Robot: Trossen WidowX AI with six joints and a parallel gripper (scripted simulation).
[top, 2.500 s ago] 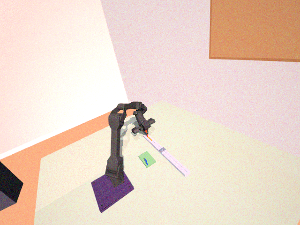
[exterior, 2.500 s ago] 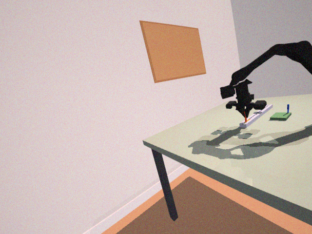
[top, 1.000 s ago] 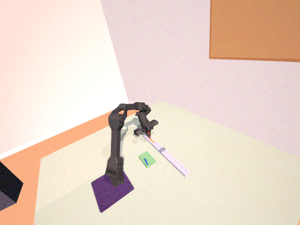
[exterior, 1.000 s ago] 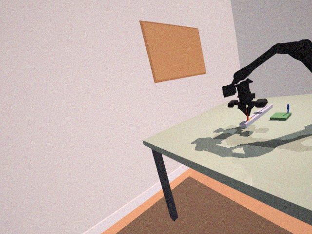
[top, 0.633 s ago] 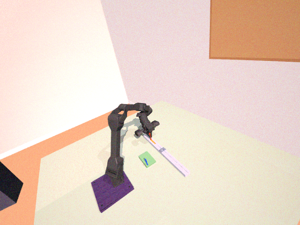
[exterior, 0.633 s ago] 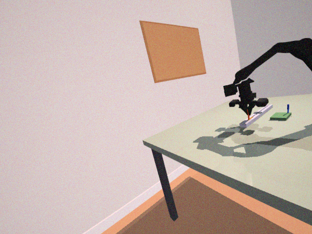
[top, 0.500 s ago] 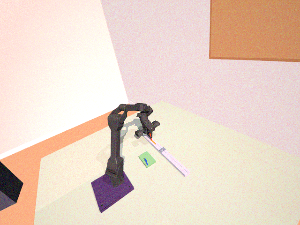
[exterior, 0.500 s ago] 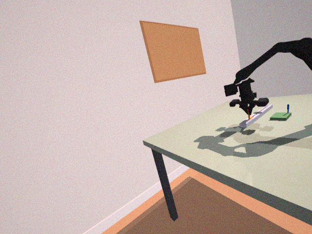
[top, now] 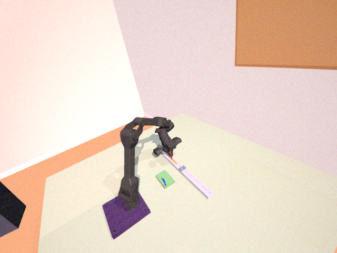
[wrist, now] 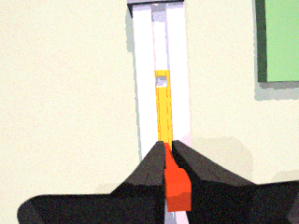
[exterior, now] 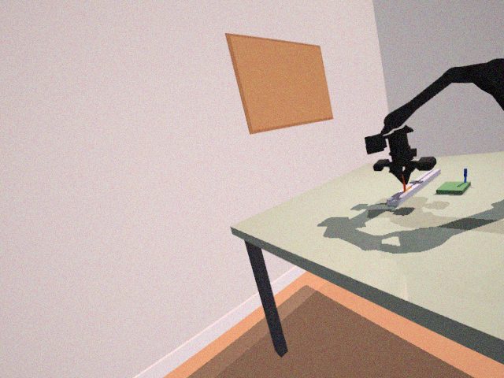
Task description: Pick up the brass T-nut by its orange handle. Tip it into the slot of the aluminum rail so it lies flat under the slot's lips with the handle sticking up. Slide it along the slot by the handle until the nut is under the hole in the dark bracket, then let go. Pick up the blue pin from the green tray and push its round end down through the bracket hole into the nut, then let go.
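While the top view is showing the arm reaching over the aluminum rail [top: 196, 183] [exterior: 423, 181] [wrist: 142, 61], the gripper [top: 171, 156] [exterior: 405, 183] [wrist: 167, 147] is hovering just above it, with the brass T-nut [top: 174, 161] [exterior: 408, 188] [wrist: 164, 109] lying along the slot, short of the dark bracket [top: 181, 168] [exterior: 416, 181] [wrist: 156, 1]. Beside the rail, the green tray [top: 170, 180] [exterior: 450, 187] [wrist: 284, 42] is carrying the blue pin [top: 164, 182] [exterior: 465, 175]. In the exterior view the orange handle [top: 170, 154] [exterior: 404, 183] [wrist: 177, 189] is standing close to upright, so the sliding step is probably under way; the wrist should be holding its height and travelling strictly along the rail, since lifting or twisting could jam the nut under the lips. In the wrist view the fingertips are pinching the handle, and the nut's holed end is pointing toward the bracket; slowing near it and lining up the two holes before releasing would be wise.
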